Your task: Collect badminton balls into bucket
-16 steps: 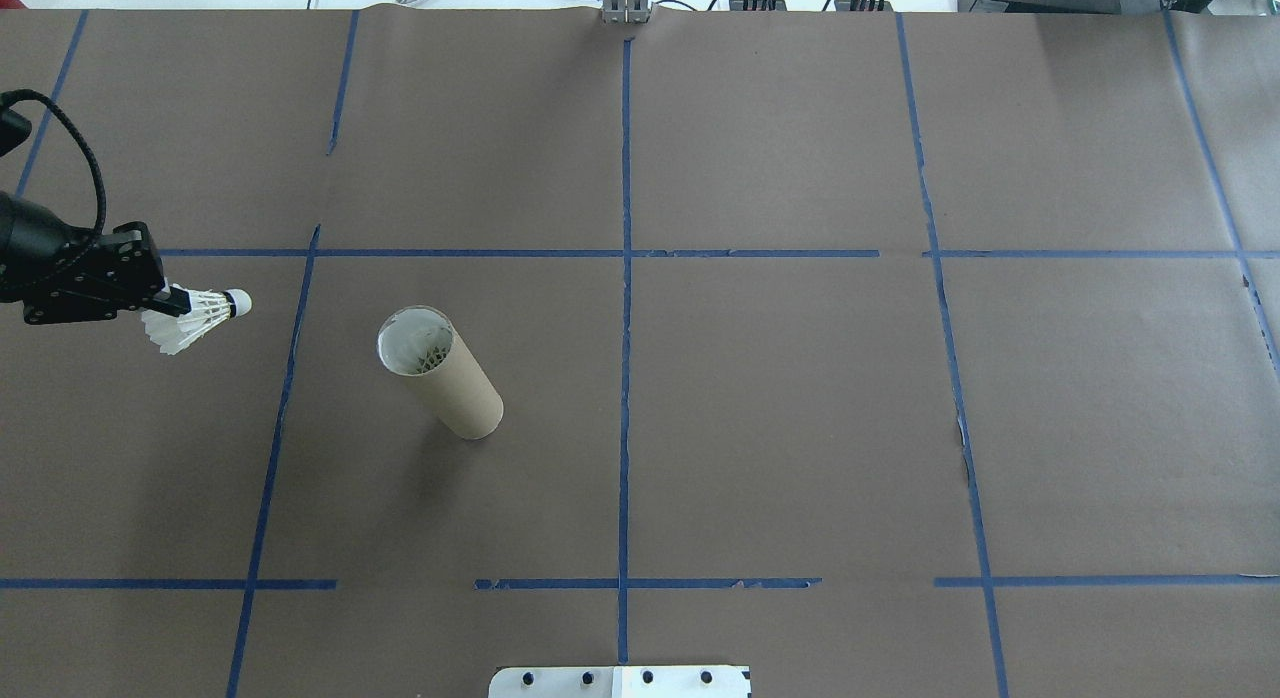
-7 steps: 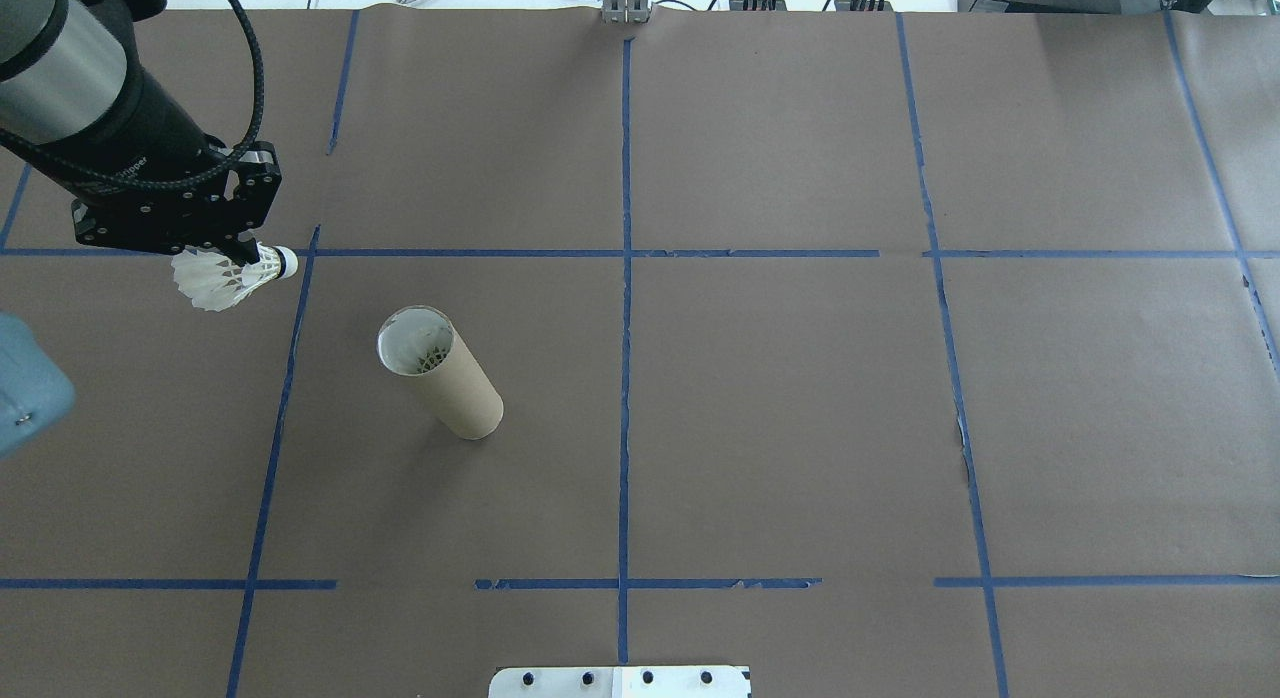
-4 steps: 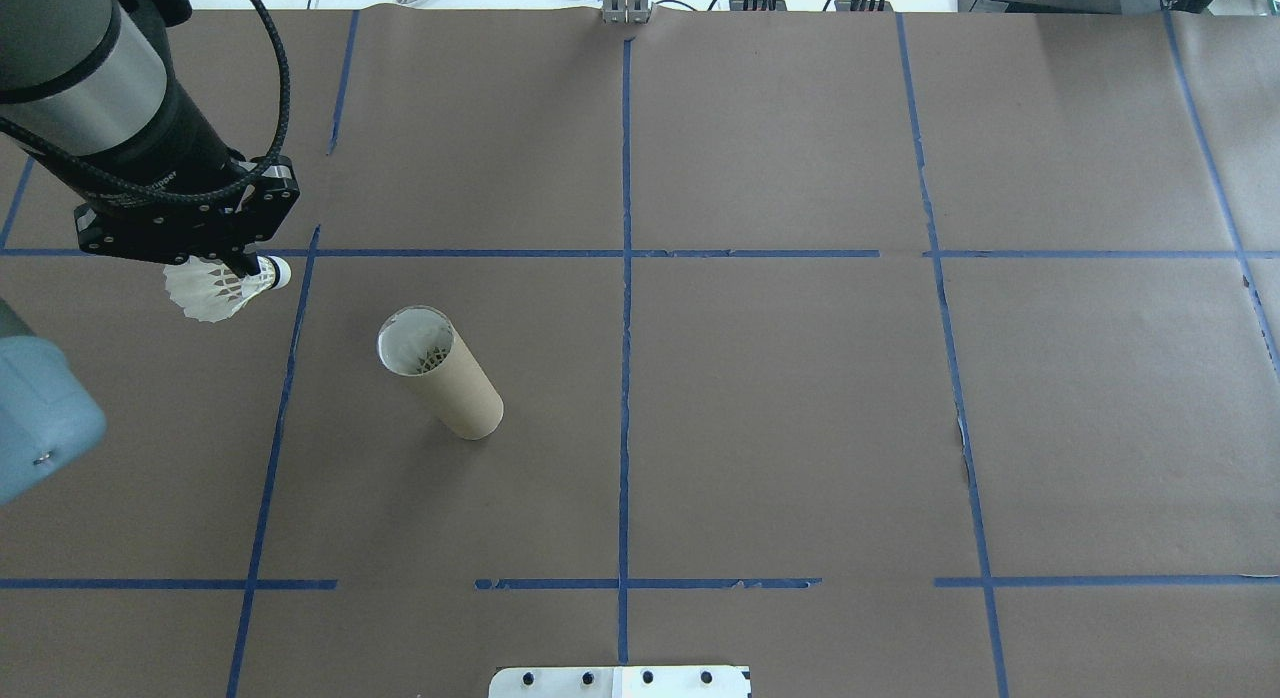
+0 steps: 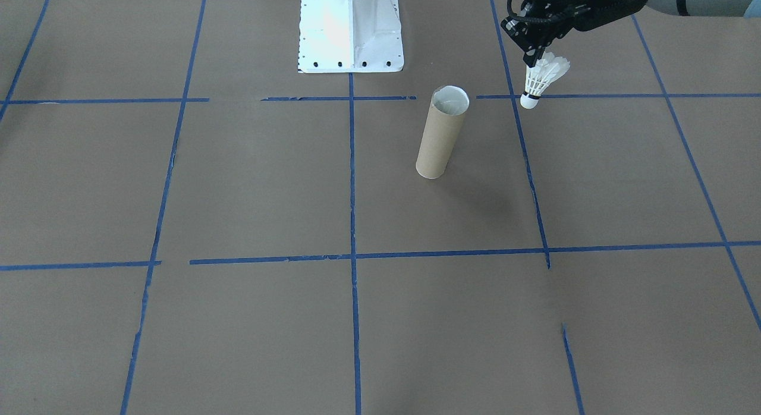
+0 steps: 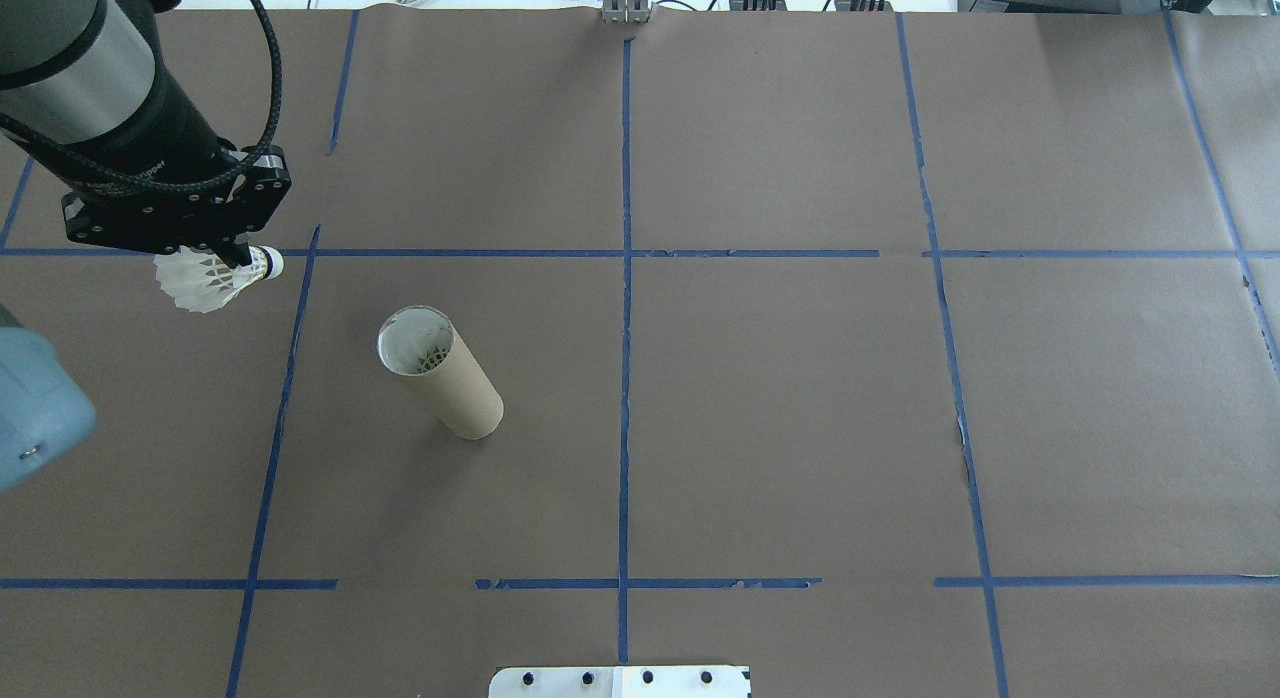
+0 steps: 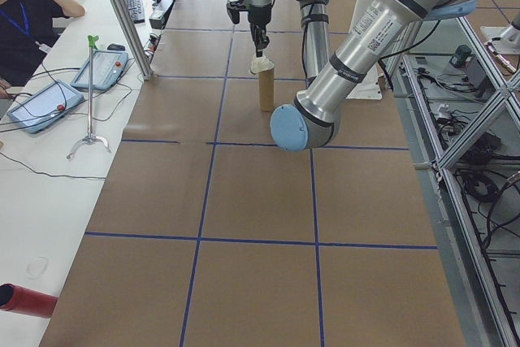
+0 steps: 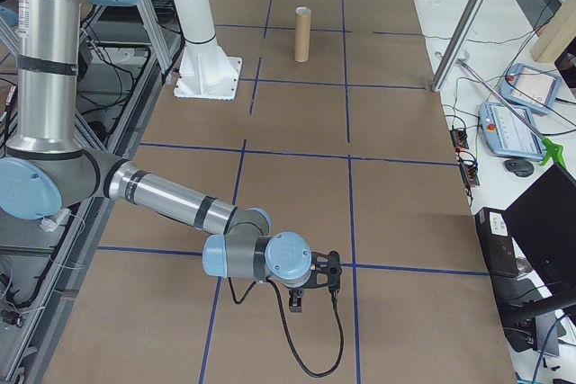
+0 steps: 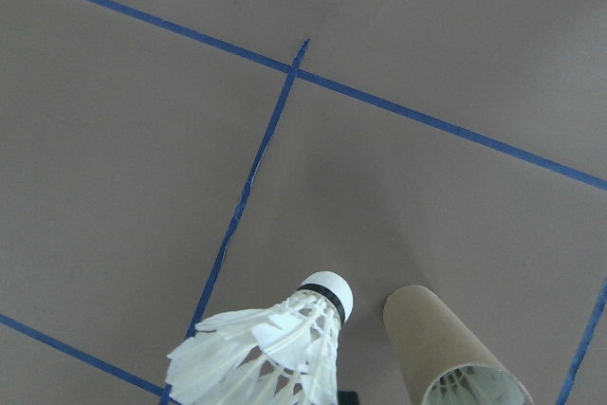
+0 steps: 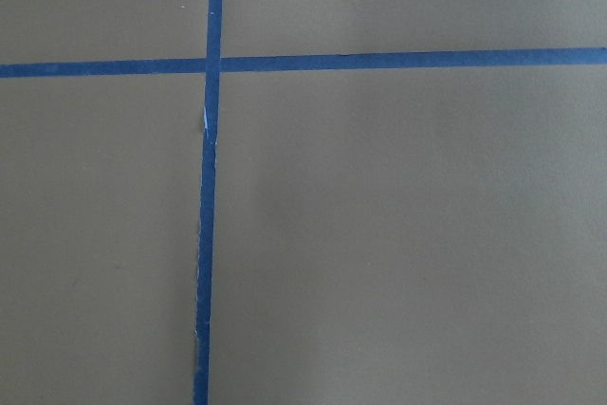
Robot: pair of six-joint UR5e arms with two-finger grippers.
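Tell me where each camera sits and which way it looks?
Front-facing: across the table, looking down at the tube; left gripper holds the shuttlecock.
Overhead: behind the robot, looking down; left arm enters left.
Exterior left: table's end; left arm near.
Exterior right: other end; right gripper near.
Left wrist: looks down at shuttlecock and tube.
Right wrist: only paper and blue tape.
Front-facing and overhead share the tube and shuttlecock.

We see a white pedestal base (image 4: 351, 37) at twelve o'clock, blue tape lines (image 5: 624, 278) crossing the brown table cover (image 5: 800, 398).
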